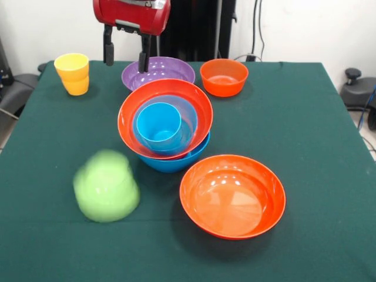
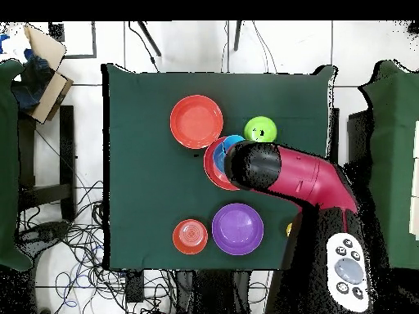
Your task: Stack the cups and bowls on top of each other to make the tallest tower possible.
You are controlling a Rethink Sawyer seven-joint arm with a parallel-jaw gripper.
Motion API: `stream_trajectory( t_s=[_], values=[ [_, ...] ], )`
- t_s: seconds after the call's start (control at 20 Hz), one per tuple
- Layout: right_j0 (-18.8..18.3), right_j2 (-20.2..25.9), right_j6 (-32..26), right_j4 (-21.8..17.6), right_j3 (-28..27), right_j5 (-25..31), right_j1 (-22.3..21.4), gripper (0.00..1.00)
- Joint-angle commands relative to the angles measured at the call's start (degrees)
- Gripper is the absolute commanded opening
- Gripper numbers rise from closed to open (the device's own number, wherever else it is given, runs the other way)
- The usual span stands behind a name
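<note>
Gripper (image 1: 125,57) at top left-centre of the front view, fingers apart, empty, tips hanging high over the tower's left side. The tower (image 1: 166,126) sits mid-frame, tilted, blue cup (image 1: 159,125) nested on top. Lime green bowl (image 1: 106,185) lower left, blurred. Large orange bowl (image 1: 232,195) lower right, small orange bowl (image 1: 224,77) upper centre-right, yellow cup (image 1: 72,73) upper left, all on the green table (image 1: 317,147).

The tower (image 1: 166,126) is occupying the desk (image 1: 305,117) centre, with the purple bowl (image 1: 158,71) crowding just behind and the large orange bowl (image 1: 232,195) in front, while open cloth is lying along the right side.
</note>
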Motion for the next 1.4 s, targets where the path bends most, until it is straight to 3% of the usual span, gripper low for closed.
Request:
stream_trajectory(
  t_s=[0.05, 0.55, 0.85, 1.15, 1.4],
  values=[
    [0.47, 3.62, 1.73, -3.27, 1.1, -1.6, 1.09, 1.0],
    [0.44, 3.46, 1.89, -3.44, -0.81, -1.4, 2.42, 1.0],
    [-0.59, 4.64, 1.1, -3.33, -5.32, -2.06, 6.87, 1.0],
    [-1.48, 5.6, 0.12, -3.3, -14.35, -2.25, 14.03, 1.0],
    [-0.76, 4.78, 0.0, -2.83, -30.2, 3.24, 23.51, 1.0]
  ],
)
